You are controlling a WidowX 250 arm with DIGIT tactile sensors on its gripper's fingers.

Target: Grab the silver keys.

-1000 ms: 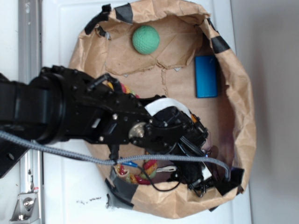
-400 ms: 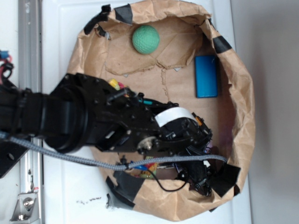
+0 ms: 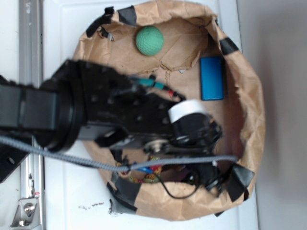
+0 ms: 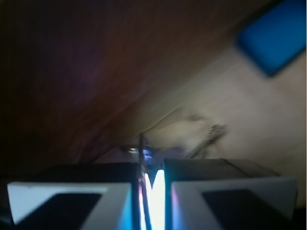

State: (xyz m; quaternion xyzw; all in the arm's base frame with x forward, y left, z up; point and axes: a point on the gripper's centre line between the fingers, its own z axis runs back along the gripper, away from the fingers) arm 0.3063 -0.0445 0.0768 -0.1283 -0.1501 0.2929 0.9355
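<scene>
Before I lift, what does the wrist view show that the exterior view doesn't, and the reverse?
Only wrist: the gripper, jaws almost together with a thin metal strip rising from the gap, and blurred silvery metal, probably the keys, on the paper just beyond. Whether anything is clamped I cannot tell.
Only exterior: the ball, the rope under the arm, and black tape on the bag rim; the arm hides gripper and keys there.
Both: the blue block and the paper bag.
</scene>
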